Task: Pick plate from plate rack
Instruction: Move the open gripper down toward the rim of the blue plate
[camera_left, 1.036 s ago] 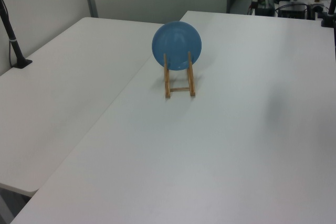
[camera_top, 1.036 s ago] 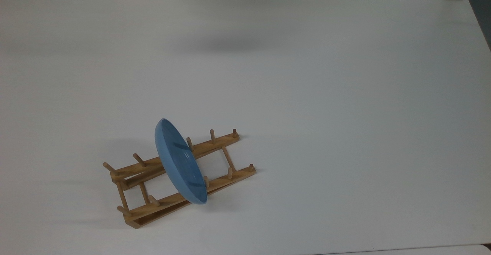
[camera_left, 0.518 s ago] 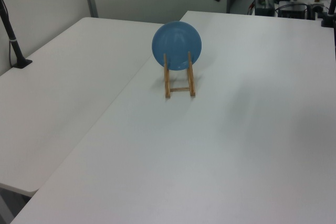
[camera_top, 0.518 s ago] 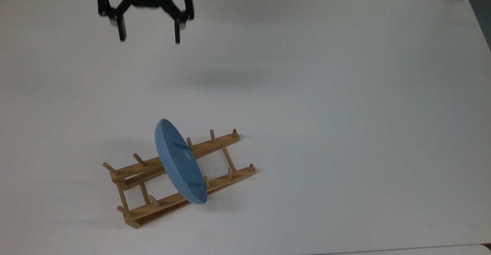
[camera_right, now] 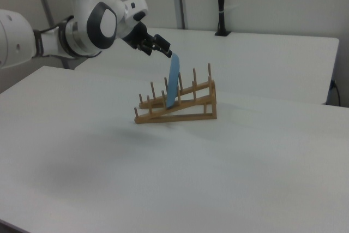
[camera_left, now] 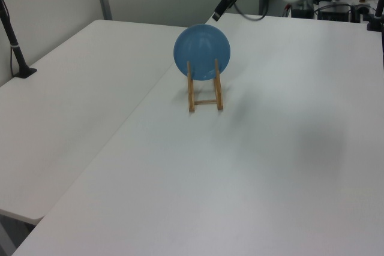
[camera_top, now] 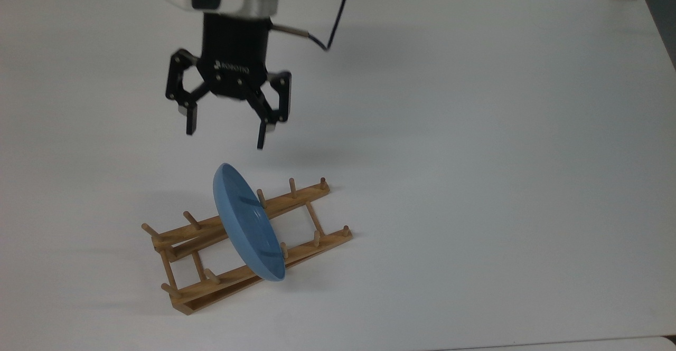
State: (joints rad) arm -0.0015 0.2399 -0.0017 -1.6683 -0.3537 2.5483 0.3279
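gripper (camera_top: 226,130) spread wide, 2 fingers holding nothing — it hangs in the air just above the plate (camera_top: 247,223), which stands on edge in the plate rack (camera_top: 301,245).

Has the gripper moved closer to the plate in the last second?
Yes. In the top view the gripper has come down from the picture's top edge toward the plate, which stands in the plate rack.

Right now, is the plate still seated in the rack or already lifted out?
Seated: the plate stands on edge between the rack's pegs; the open gripper isn't touching it.
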